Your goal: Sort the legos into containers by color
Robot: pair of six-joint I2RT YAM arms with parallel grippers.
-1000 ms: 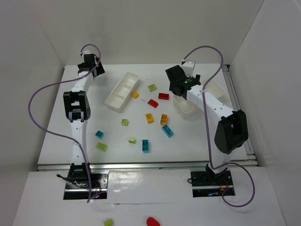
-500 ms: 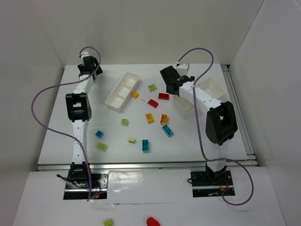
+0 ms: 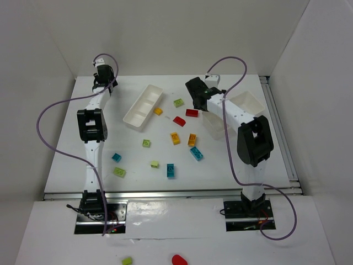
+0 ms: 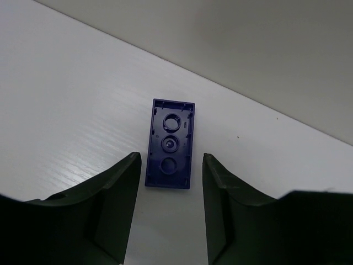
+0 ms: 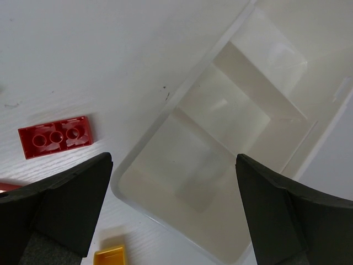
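off the counter, on the ledge before the arm bases, lie a lime piece (image 3: 127, 260) and a red piece (image 3: 179, 259). nearest on the counter (image 3: 66, 165) are a lime brick (image 3: 119, 171), a mid cyan brick (image 3: 171, 170), a yellow-green brick (image 3: 154, 164), a left cyan brick (image 3: 116, 157) and a right cyan brick (image 3: 196, 153). beyond them sit a small green brick (image 3: 146, 143) and two orange ones side by side, the left orange brick (image 3: 175, 138) and the right orange brick (image 3: 192, 139). farther on come a tilted red brick (image 3: 179, 121), a flat red brick (image 3: 191, 112), a small orange brick (image 3: 158, 111) just beside the left tray (image 3: 143, 106), which lies diagonally, and a far green brick (image 3: 178, 102). the right tray (image 3: 251, 102) is partly hidden under the right arm. the right end effector (image 3: 194, 88) hangs over that tray's end; in the wrist view its jaws stand wide apart with nothing between them, the flat red brick lying underside up beside the tray, apart from it. the left end effector (image 3: 102, 74) is at the far left corner. its wrist view shows a purple brick (image 4: 169, 138) underside up on the counter by the wall, its near end between the partly parted jaws. bare counter shows on each side, so it is not gripped. from above this brick is hidden.
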